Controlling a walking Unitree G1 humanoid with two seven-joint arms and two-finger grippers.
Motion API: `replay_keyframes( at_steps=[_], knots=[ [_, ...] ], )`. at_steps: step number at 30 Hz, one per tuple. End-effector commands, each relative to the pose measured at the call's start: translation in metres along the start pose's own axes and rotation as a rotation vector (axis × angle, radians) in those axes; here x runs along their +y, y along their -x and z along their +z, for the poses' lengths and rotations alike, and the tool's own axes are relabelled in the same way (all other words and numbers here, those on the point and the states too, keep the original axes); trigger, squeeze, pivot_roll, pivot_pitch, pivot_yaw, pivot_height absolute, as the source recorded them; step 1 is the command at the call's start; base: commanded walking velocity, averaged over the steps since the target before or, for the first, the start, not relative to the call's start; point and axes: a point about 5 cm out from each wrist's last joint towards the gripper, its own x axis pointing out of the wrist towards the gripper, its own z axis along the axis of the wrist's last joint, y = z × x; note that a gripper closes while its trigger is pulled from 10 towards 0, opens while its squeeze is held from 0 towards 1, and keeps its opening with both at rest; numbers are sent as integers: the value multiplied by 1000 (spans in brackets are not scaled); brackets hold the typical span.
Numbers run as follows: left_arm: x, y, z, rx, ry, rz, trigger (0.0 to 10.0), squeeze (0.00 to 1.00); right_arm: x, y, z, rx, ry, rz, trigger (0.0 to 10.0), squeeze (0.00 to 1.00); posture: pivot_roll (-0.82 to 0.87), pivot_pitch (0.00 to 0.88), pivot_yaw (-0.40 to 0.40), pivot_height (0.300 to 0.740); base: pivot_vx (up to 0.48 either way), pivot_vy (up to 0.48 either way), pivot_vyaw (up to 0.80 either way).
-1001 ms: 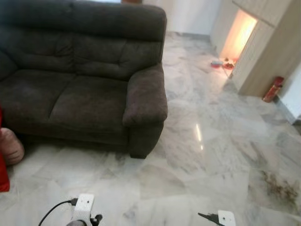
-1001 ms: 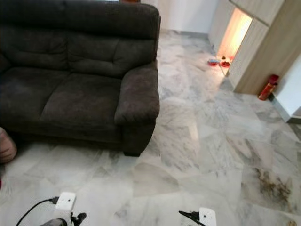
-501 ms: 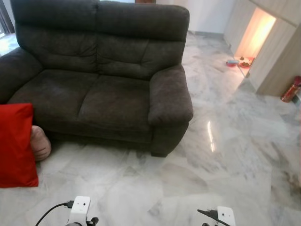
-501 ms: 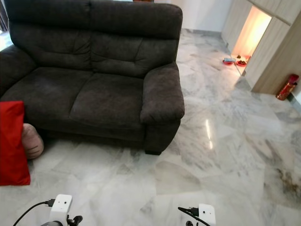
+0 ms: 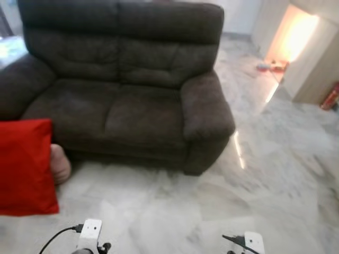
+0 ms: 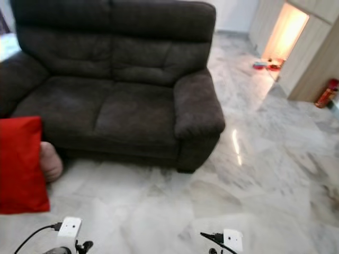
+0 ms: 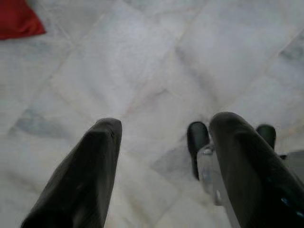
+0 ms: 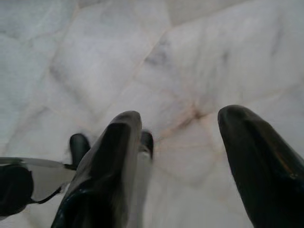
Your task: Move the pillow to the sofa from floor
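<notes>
The floor was pale grey-white marble, polished enough to carry a bright streak of reflected light off to the right of the sofa. The sofa itself was a dark brown two-seater with fat padded arms, its seat bare, standing well ahead of both grippers. Far off beyond the right gripper, wooden cabinets lined the wall, with a warmly lit opening between them; a couple of small dishes sat on the floor by it, and a red cylinder leaned at the cabinet's foot.

The red pillow stood on the floor against the sofa's front, ahead of the left gripper and out to its left, well apart from it. Tucked just behind the pillow, at the sofa's base, was a rounded pinkish cushion.

Both arms hung low as they moved along, pointing down at the marble. The left gripper held its two black fingers spread with nothing but floor between them, a corner of the red pillow showing far out past the tips. The right gripper hung the same way, fingers parted over bare tile, holding nothing.
</notes>
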Motion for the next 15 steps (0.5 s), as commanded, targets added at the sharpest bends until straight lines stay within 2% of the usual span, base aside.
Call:
replay_keyframes(
  at_steps=[1, 15],
  knots=[
    [-3, 0, 0, 1, 14, -11, 10000, 0, -4, 1, -3, 7, 5, -9, 10000, 0, 31, 0, -56, 740, 0, 420, 0],
    [-3, 0, 0, 0, 15, -6, 10000, 0, -4, 1, -2, 8, 6, -8, 10000, 0, 34, 0, -56, 740, 0, 417, 0]
  ],
)
